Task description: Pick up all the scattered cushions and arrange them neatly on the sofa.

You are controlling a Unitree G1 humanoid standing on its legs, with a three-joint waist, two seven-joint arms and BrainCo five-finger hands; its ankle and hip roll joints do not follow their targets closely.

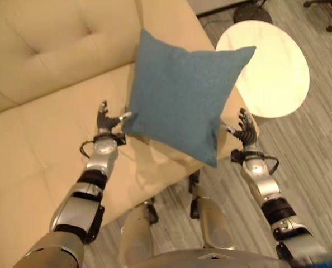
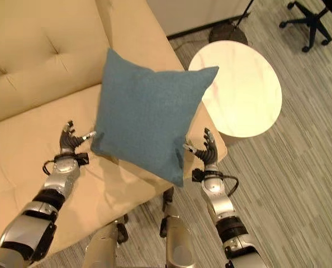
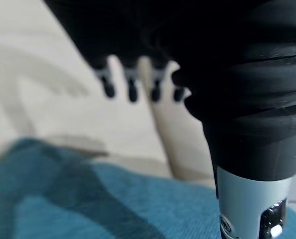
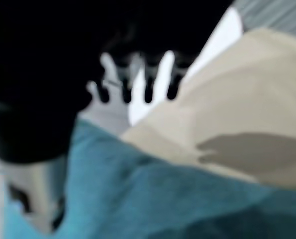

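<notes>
Teal cushion (image 1: 183, 97): lying between both hands, on the sofa (image 1: 37, 128) seat edge.
Left hand (image 1: 105, 124): fingers straight, thumb touching one corner.
Right hand (image 1: 245, 129): fingers spread, touching the opposite lower edge.
Feel: probably light, soft, saggy; squeeze the corners.

Office chair (image 2: 307, 22) cut off by the edge.

Warm indoor light, soft shadows on the sofa (image 1: 37, 128); both wrist views blurred.
</notes>
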